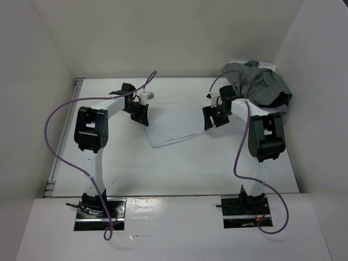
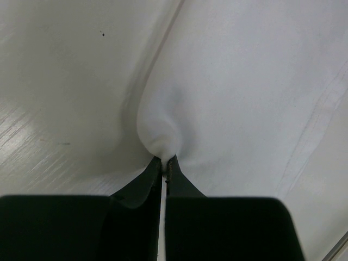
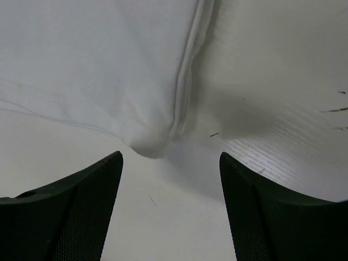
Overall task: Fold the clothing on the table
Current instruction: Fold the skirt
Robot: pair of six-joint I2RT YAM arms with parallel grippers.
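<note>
White garment [image 1: 176, 129] on the table [image 1: 179, 169]: left jaws clamp its edge, right jaws open at its corner.

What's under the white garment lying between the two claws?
Only the bare white table shows around the white garment; anything beneath the cloth is covered. The left claw is shut on one edge, and the right claw stands open at a hemmed corner.

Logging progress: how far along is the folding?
Done: the white garment is already folded into a small layered rectangle. In hand: the left gripper is shut on one end of the white garment; the right gripper stands open around its opposite corner, not gripping. Left: finishing it, then the grey clothes heap at the far right.
</note>
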